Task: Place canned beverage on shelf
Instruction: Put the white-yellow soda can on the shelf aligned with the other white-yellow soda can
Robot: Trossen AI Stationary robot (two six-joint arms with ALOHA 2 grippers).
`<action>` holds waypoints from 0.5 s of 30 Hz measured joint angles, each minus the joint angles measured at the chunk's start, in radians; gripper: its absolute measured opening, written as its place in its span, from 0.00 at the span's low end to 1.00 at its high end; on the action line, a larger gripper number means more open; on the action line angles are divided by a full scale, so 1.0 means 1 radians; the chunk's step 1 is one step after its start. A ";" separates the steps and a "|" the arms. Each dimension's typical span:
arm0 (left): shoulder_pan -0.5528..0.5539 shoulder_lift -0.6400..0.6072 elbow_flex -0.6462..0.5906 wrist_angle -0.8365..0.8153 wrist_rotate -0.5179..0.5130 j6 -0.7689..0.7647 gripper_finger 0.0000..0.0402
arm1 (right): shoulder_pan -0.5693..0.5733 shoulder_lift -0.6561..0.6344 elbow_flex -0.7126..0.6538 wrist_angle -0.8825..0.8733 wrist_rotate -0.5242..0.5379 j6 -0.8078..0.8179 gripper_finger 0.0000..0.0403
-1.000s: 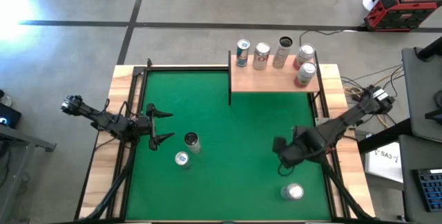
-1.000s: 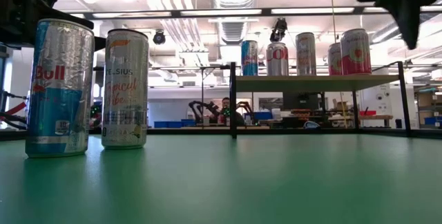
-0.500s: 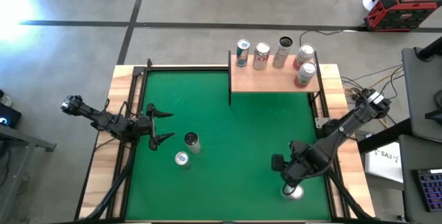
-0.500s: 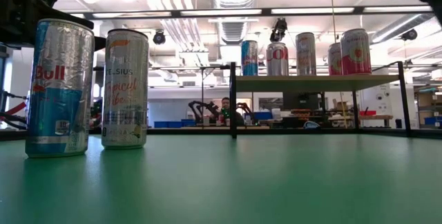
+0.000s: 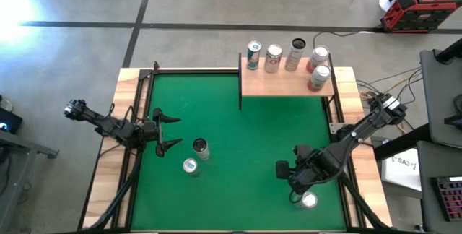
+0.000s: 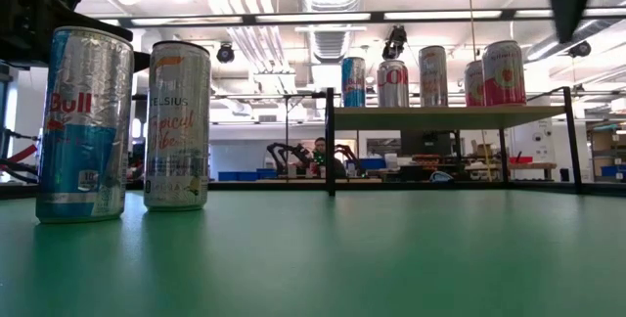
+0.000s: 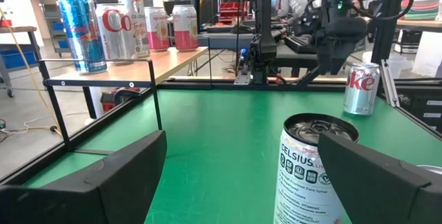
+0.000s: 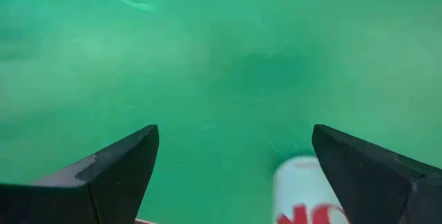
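shelf [image 5: 285,82] stands at the table's [image 5: 238,133] far edge, right of centre, five cans [image 5: 285,57] on it: four in a row along the back, one nearer at the right end. two cans [image 5: 195,156] stand close together on the left side of the table. one can [image 5: 309,201] stands alone near the front right corner.

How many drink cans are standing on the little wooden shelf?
5. On the pale-wood shelf: a blue-and-silver can, a red-and-white can, a dark-topped can and a pink can along the back edge, another pink can in front. None seems hidden.
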 joint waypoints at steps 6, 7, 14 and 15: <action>0.000 0.000 0.000 0.000 0.000 0.000 0.90 | -0.038 0.067 0.091 -0.017 0.105 -0.153 0.93; 0.000 0.000 0.000 0.000 0.000 0.000 0.90 | -0.044 0.084 0.112 -0.022 0.145 -0.190 0.93; 0.000 0.000 0.000 0.000 0.000 0.000 0.90 | -0.076 0.250 0.310 -0.031 0.452 -0.597 0.93; 0.000 0.000 0.000 0.000 0.000 0.000 0.90 | -0.078 0.279 0.340 -0.029 0.505 -0.659 0.93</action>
